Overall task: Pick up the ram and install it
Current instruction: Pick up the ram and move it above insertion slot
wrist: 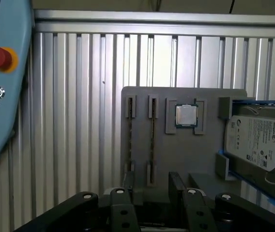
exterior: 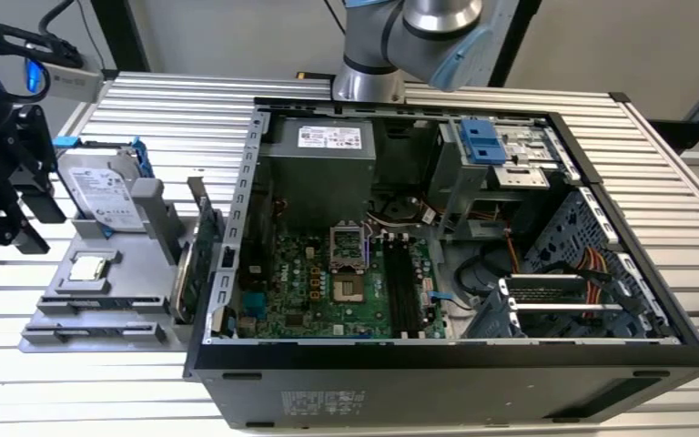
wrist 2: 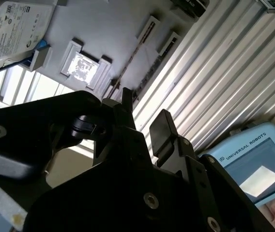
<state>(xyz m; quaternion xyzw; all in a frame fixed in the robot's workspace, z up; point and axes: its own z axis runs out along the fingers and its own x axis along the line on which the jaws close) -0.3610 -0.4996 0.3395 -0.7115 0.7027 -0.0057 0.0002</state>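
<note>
The ram (wrist: 152, 137) stands on edge in a slot of the grey holder (wrist: 186, 154), seen edge-on as a thin dark strip. It appears again in the second wrist view as a thin strip (wrist 2: 128, 65). My gripper (wrist: 152, 193) hovers over the holder's edge, its two black fingers open on either side of the ram's line, apart from it and holding nothing. In the exterior view the gripper (exterior: 28, 223) hangs at the far left, beside the holder (exterior: 95, 309). The open computer case holds the motherboard (exterior: 313, 282) with its long black slots (exterior: 400, 291).
On the holder lie a silver hard drive in a blue frame (exterior: 101, 191) and a square processor chip (exterior: 88, 267). A green card (exterior: 185, 278) stands at the holder's edge near the case wall (exterior: 238, 228). A blue teach pendant (wrist: 2, 82) rests on the ribbed table.
</note>
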